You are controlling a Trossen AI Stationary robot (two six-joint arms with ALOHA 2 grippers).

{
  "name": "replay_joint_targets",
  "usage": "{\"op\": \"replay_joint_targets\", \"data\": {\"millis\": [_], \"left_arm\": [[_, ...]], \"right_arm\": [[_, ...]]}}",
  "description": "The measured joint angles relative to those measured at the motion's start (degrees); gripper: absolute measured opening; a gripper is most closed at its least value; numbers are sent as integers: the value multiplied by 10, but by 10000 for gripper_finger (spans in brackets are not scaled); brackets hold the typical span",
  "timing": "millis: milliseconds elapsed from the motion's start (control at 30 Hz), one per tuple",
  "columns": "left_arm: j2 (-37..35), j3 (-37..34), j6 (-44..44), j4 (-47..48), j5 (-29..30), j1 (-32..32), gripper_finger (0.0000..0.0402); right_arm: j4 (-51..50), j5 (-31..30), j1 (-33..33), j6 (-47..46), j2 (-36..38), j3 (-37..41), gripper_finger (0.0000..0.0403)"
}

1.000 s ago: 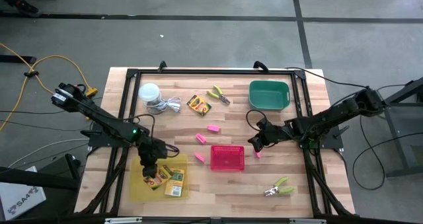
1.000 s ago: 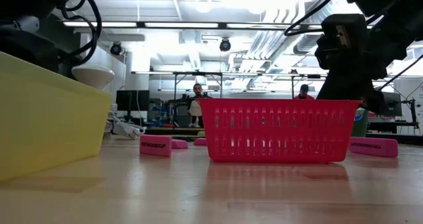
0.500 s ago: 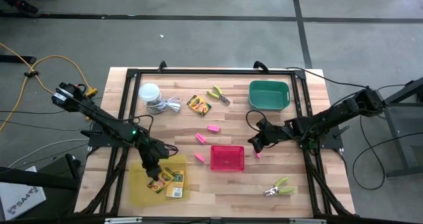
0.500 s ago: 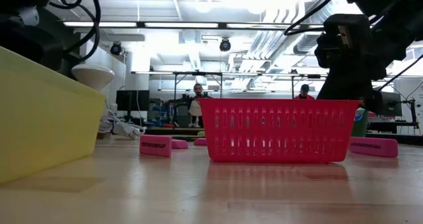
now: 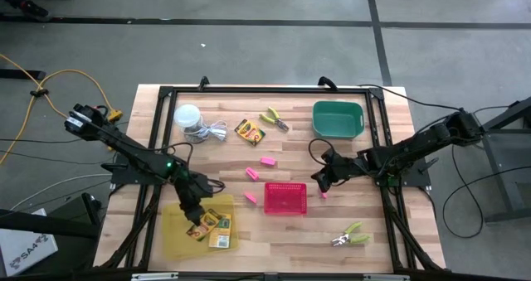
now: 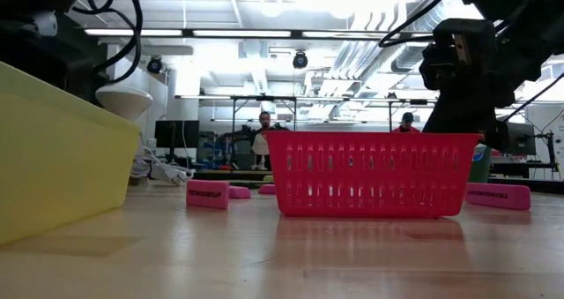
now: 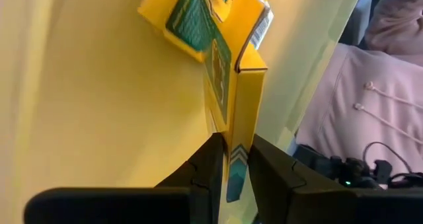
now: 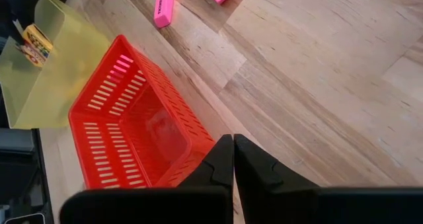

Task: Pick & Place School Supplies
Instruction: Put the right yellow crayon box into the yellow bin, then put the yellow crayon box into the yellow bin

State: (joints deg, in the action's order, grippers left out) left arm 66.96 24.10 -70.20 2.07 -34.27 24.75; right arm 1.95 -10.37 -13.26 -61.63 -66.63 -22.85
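My left gripper [image 5: 192,213] reaches down into the yellow tray [image 5: 172,235] and is shut on a yellow-and-green crayon box [image 7: 228,85]. Another crayon box [image 7: 198,16] lies in the tray just beyond it. My right gripper [image 5: 322,180] hangs shut just right of the pink basket [image 5: 285,198], with a pink eraser [image 5: 323,195] close below it on the table. A third crayon box [image 5: 249,131], three more erasers [image 5: 267,160] [image 5: 251,174] [image 5: 250,198] and two green-handled pliers [image 5: 275,118] [image 5: 350,234] lie flat on the wood. My left gripper pinches the crayon box between its two fingers at the box's near end [image 7: 232,159], one finger on each broad face. It comes from above, slanting down into the tray. The box is tilted inside the tray; its far end is by the second box.
A green tray [image 5: 338,118] stands at the far right. A white round object with a coiled cable [image 5: 197,125] sits at the far left. A black frame [image 5: 265,89] borders the table. The pink basket [image 6: 370,171] fills the middle. A person in a pink hoodie [image 7: 370,98] is beyond the tray.
My left gripper, shut on the crayon box, has shifted a little to the right inside the yellow tray. The tray's wall has moved slightly with it. The right arm has kept still.
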Motion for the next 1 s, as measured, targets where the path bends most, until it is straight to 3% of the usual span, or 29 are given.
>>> {"op": "replay_joint_targets", "data": {"millis": [467, 1000], "left_arm": [[0, 0, 13, 4, -13, 0, 135], [0, 0, -3, 3, -122, 0, 139]], "right_arm": [[0, 0, 0, 0, 0, 0, 2], [0, 0, 0, 0, 0, 0, 2]]}}
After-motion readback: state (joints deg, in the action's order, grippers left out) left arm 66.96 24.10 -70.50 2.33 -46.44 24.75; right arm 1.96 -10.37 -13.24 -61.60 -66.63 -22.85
